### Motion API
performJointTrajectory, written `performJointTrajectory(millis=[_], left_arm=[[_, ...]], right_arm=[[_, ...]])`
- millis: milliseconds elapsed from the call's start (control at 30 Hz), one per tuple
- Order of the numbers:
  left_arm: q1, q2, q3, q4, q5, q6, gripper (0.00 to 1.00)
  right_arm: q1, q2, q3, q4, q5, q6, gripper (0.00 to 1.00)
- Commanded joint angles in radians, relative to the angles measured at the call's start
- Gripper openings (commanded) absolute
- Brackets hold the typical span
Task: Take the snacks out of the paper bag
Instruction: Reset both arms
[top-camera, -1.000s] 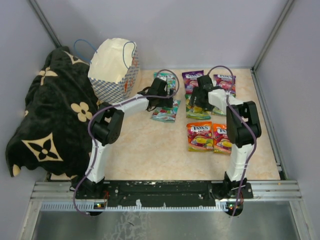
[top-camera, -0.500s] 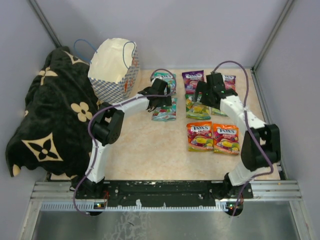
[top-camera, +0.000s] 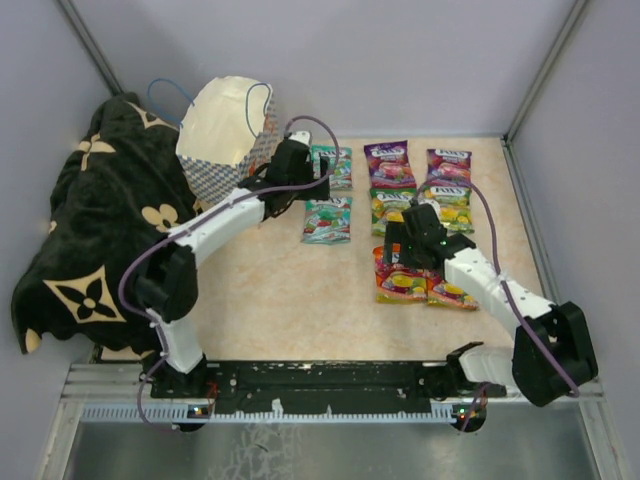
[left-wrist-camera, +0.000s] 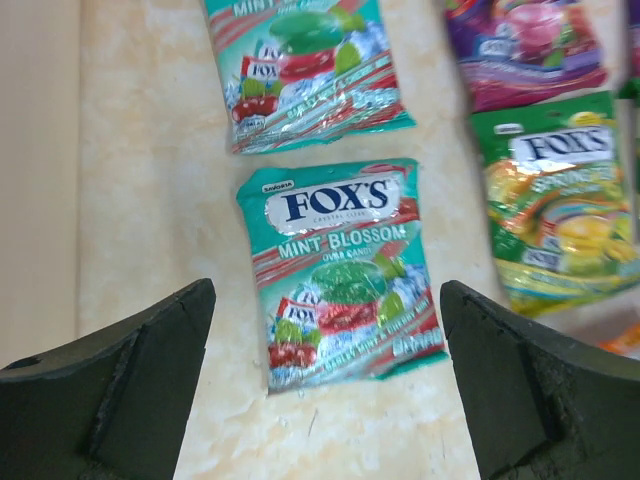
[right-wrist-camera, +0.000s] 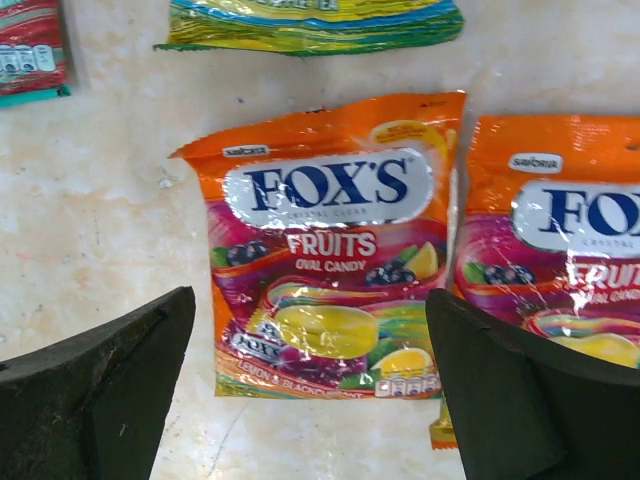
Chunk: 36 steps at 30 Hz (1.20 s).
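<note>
On my left side I see a big black blanket (top-camera: 100, 230). It looks soft and fluffy. It has cream flowers and star shapes on it, and it lies all bunched up over the left part of the table (top-camera: 290, 300). The table top is light tan, like stone, with pale patches and a few tiny dark specks. Plain grey walls (top-camera: 330, 70) stand around three sides. A silver metal bar (top-camera: 545, 70) leans up in each back corner. Along the near edge runs a silver rail (top-camera: 330, 400) with a black plate on it.
</note>
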Motion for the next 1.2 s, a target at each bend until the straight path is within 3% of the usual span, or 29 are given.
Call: performJointTrajectory(millis=[0,133,333,533,700,867,1000,1167], left_arm=[[0.007,-0.171,-0.111,0.077,0.072,0.075,0.99],[0.033,-0.295,-0.22,0.064,0.125,0.064,0.99],[0.061,-0.456,-0.355,0.052,0.196,0.038,1.0],[0.072,-0.545,-0.419,0.016,0.206,0.027,0.99],[0.088,-0.557,-0.427,-0.008,0.209,0.037,0.99],[0.096,-0.581,-0.402,-0.038,0.234,0.056,1.0],[0.182,-0.627,-0.414,-0.022,0.406,0.056,1.0],[0.243,-0.704,-0.413,-0.028,0.424,0.12,1.0]], right_arm=[[-0.013,-0.099,-0.029,0.017,0.101,0.003,0.99],[-0.148,-0.111,-0.053,-0.009,-0.025,0.009,0.99],[-0.176,-0.121,-0.02,-0.084,0.077,0.025,0.99],[-0.32,-0.166,-0.093,-0.057,0.035,0.139,0.99],[-0.358,-0.172,-0.113,-0.03,0.044,0.133,0.92],[-0.359,-0.196,-0.109,0.054,-0.11,0.061,0.88],[-0.338,-0.179,-0.073,0.08,-0.197,-0.049,0.98],[-0.324,-0.203,-0.042,0.15,-0.251,-0.065,0.99]])
